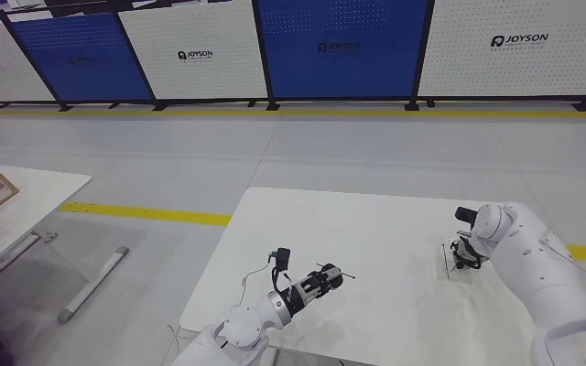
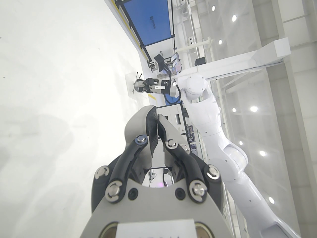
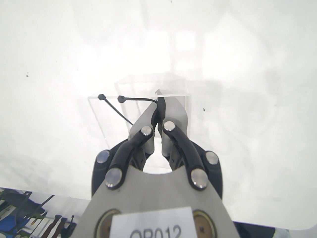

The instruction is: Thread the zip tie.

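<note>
My left gripper (image 1: 331, 274) hovers over the white table's near part, shut on a thin black zip tie (image 1: 348, 274) that sticks out on both sides of it. In the left wrist view its pads (image 2: 151, 122) are pressed together. At the table's right side my right gripper (image 3: 158, 105) is shut on a second black zip tie (image 3: 138, 99), whose head points away from the fingers. A third zip tie (image 3: 112, 108) lies slanted beside it. Both sit at a small clear plastic box (image 3: 99, 115). From the left wrist view the right gripper (image 2: 138, 86) appears far off.
The white table (image 1: 385, 229) has its left edge near the left arm and its front edge just below it. Bare tabletop lies between the two arms. Another table (image 1: 27, 197) stands far left across the floor.
</note>
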